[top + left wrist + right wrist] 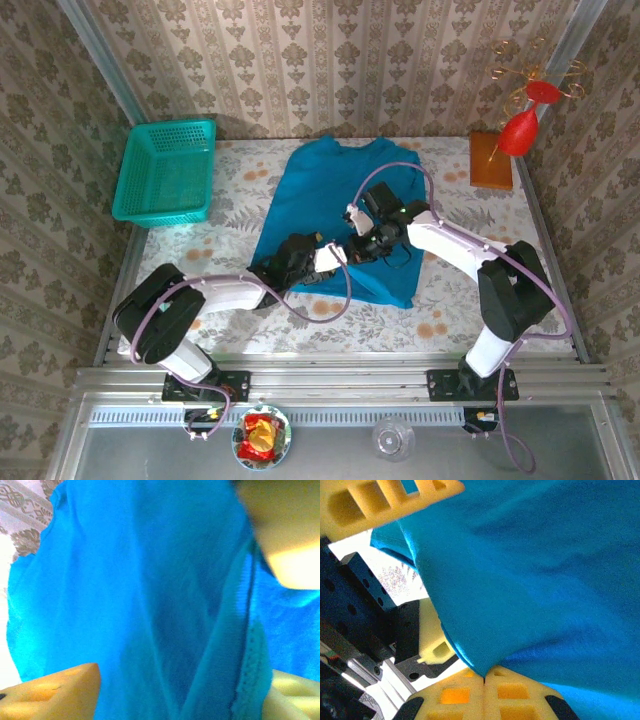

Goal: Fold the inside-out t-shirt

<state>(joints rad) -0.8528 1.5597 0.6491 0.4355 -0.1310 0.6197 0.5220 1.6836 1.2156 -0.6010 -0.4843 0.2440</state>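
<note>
The inside-out t-shirt (335, 190) is plain blue cloth, spread over the middle of the flowered table with its collar toward the far wall. My two grippers meet over the middle of its near part. In the right wrist view my right gripper (485, 676) is shut on a pinched fold of the t-shirt (535, 580), which rises from the closed yellow fingertips. My left gripper (182, 682) stands open, its yellow fingers (55, 692) far apart with loose t-shirt cloth (135, 595) and a stitched hem between them. From above, the left gripper (328, 262) sits just left of the right gripper (360, 246).
A teal mesh basket (165, 170) stands at the far left of the table. An orange block (490, 160) with a red ornament (520, 128) is at the far right. Patterned walls close in three sides. A bowl (262, 436) and a glass (393, 437) sit below the near rail.
</note>
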